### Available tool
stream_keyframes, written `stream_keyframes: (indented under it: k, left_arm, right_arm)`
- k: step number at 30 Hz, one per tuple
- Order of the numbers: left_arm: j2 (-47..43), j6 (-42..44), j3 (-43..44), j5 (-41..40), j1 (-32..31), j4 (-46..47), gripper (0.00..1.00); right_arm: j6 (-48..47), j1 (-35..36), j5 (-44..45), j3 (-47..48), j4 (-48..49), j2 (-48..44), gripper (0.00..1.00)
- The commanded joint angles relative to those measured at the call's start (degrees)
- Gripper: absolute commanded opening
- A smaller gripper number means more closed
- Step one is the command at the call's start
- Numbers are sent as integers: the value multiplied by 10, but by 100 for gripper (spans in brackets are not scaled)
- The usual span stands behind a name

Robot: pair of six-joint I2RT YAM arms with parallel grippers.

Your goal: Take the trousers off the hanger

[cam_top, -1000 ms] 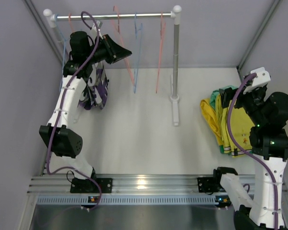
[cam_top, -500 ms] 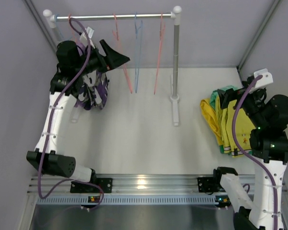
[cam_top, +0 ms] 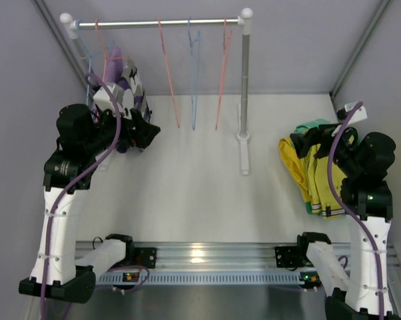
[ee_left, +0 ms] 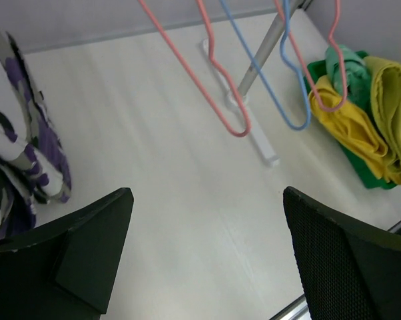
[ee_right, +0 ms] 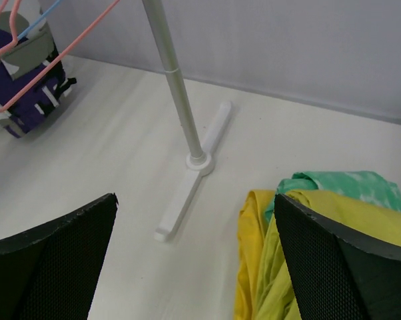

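The right gripper (cam_top: 308, 141), jaws wide apart and empty, hovers over the far end of the trousers (cam_top: 297, 170), a heap on the right side of the table (cam_top: 200, 187), lying lengthwise near to far. The left gripper (cam_top: 146, 128), also spread and empty, sits close beside the camouflage garment (cam_top: 132, 88) under the rail (cam_top: 154, 23).

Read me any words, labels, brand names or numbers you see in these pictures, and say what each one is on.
No text can be read.
The trousers, the camouflage garment and the rack's post show no print.
The coloured spots on the left arm's base strip are too small to read.
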Motion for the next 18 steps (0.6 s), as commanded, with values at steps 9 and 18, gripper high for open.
stream_keyframes:
  k: [9,18]
  left_arm:
    - [-156,149,-90,-203,1,-82,99]
    - [-164,141,-106,-270,1,-70,99]
  right_arm:
    - [110,-3,-35,-105,89,-60,99]
    - [94,-3,-39,-115,77,-87,100]
